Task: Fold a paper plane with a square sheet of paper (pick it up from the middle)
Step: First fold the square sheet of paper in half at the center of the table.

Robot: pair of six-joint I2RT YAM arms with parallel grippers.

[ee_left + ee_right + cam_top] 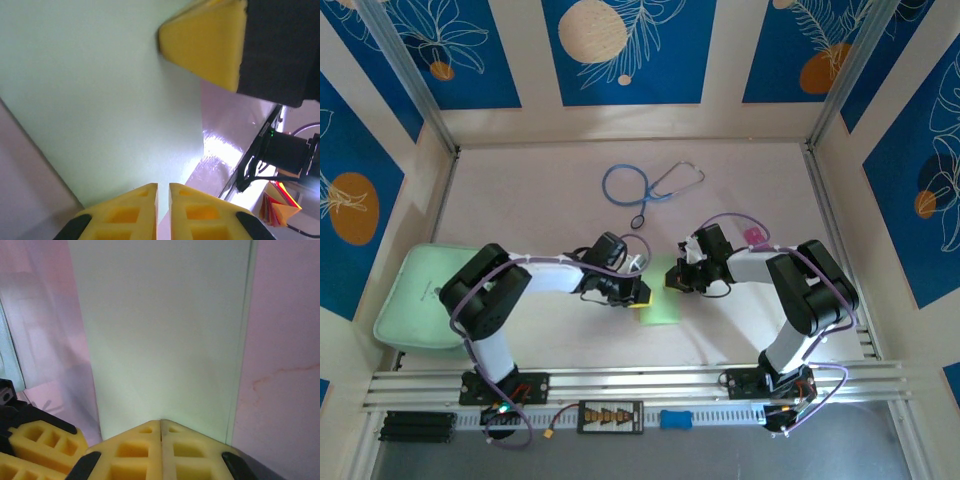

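Note:
The square sheet of paper (661, 310) lies on the table between the two arms as a pale green folded rectangle. In the left wrist view the sheet (100, 100) spreads flat under my left gripper (163, 187). That gripper's yellow fingers stand with only a thin slit between them and nothing visible in it. My left gripper (640, 293) sits at the sheet's left edge. My right gripper (677, 280) is at about the middle of its right side. Seen from the right wrist, the right gripper (160, 421) is shut, with its tips resting on the sheet (160, 330), whose layered edge runs along the right.
A blue stethoscope (650, 185) lies at the back of the table. A thick mint-green pad (410, 295) sits at the left edge beside the left arm. A small pink item (752, 236) lies behind the right arm. Aluminium rails (640, 385) run along the front.

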